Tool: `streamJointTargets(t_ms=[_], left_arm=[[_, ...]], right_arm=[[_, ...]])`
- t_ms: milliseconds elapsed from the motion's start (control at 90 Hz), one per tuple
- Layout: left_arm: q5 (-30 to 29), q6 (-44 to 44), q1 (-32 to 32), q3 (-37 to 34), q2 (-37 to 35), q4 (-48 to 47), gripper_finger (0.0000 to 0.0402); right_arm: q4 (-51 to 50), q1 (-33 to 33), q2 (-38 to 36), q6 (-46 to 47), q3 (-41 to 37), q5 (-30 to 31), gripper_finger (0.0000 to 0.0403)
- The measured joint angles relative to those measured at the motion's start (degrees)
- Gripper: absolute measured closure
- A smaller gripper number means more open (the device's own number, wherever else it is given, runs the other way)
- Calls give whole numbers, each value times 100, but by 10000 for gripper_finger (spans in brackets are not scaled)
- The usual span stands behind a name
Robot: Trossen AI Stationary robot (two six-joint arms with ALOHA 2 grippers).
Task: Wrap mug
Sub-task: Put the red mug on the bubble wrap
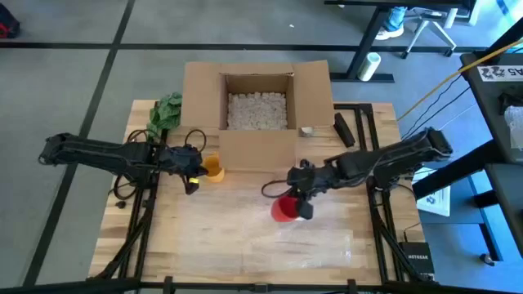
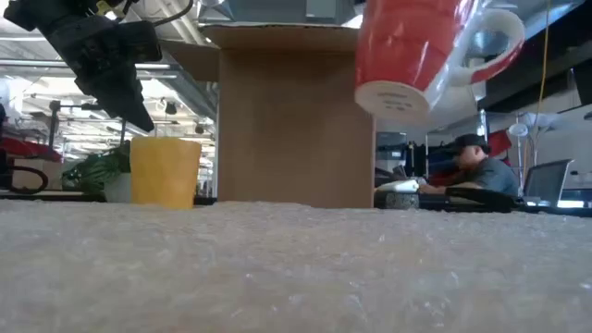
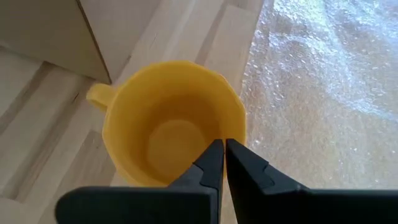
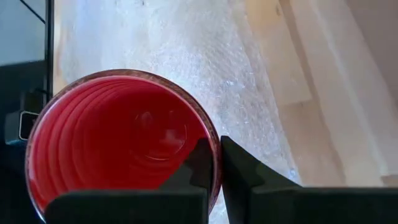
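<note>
An empty red mug was gripped by its rim in the right claw near the foam-filled cardboard box, while the left claw was closed above an empty yellow mug.

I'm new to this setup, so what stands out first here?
The red ceramic mug hangs in the air over the bubble wrap sheet, its rim pinched in the right gripper. The left gripper is shut above the yellow plastic mug standing before the open cardboard box.
</note>
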Motion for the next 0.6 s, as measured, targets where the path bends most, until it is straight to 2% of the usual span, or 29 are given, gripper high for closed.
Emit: streamJointTargets(t_ms=[222,456,600], left_arm=[[0,-3,1,0,-1,-6,402],[-2,21,2,0,0,-56,402],[-5,162,2,0,-1,-40,402]], right_arm=[[-127,-7,658,-393,561,-156,403],[36,-7,955,-516,592,-212,403],[503,38,1131,-557,594,-439,403]])
